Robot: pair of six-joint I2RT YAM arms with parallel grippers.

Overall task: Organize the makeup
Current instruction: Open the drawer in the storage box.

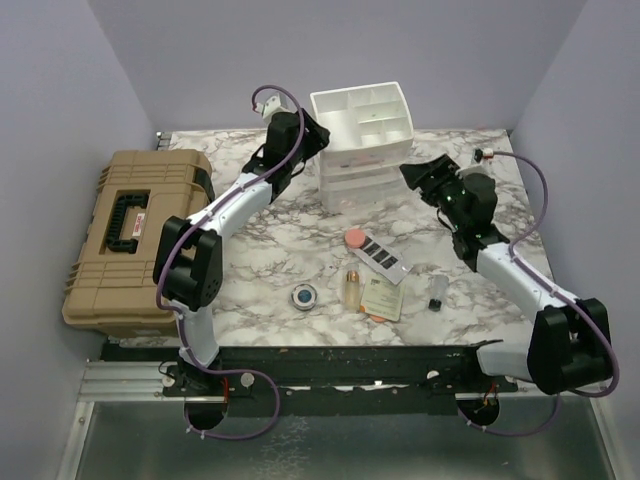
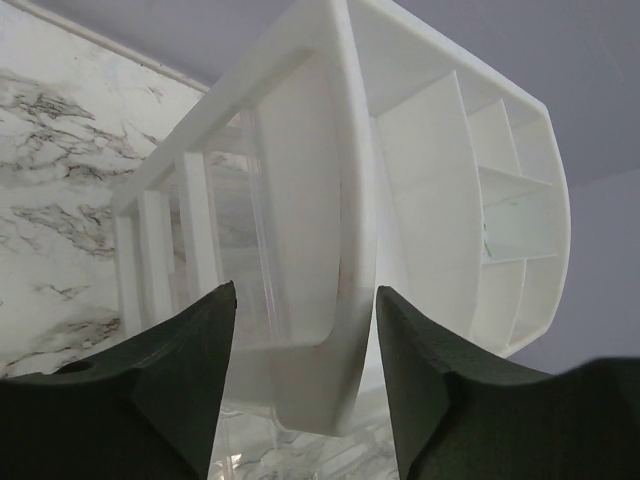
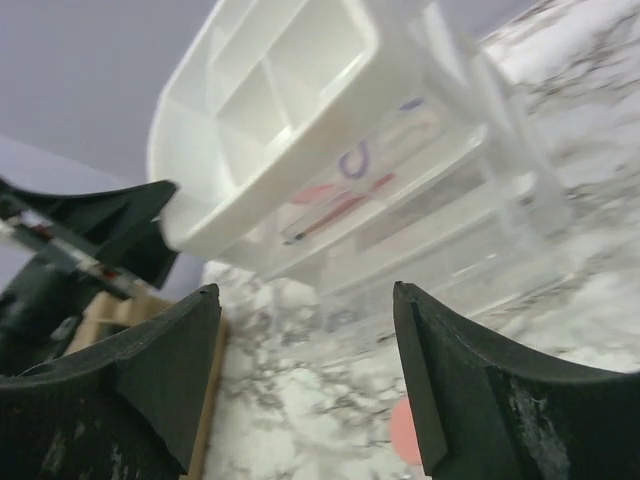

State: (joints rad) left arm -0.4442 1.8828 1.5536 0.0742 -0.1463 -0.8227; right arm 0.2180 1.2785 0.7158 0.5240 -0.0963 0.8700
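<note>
The makeup lies loose at the table's front middle: a round blue compact [image 1: 304, 296], a pink puff [image 1: 354, 238], a black strip palette [image 1: 380, 256], a small amber bottle [image 1: 352, 288], a cream sachet [image 1: 383, 298] and a tiny dark vial [image 1: 438, 297]. My left gripper [image 1: 312, 130] [image 2: 305, 288] is open at the left rim of the white organizer [image 1: 362, 140]. The organizer's corner [image 2: 330, 300] stands between the jaws with a gap on each side. My right gripper [image 1: 408, 172] [image 3: 305, 288] is open and empty, just right of the organizer [image 3: 300, 110]. The puff [image 3: 403, 432] shows low in the right wrist view.
A big tan hard case [image 1: 130, 235] fills the table's left side. The organizer has open top compartments and clear drawers below, and it stands near the back wall. Purple walls close in the back and both sides.
</note>
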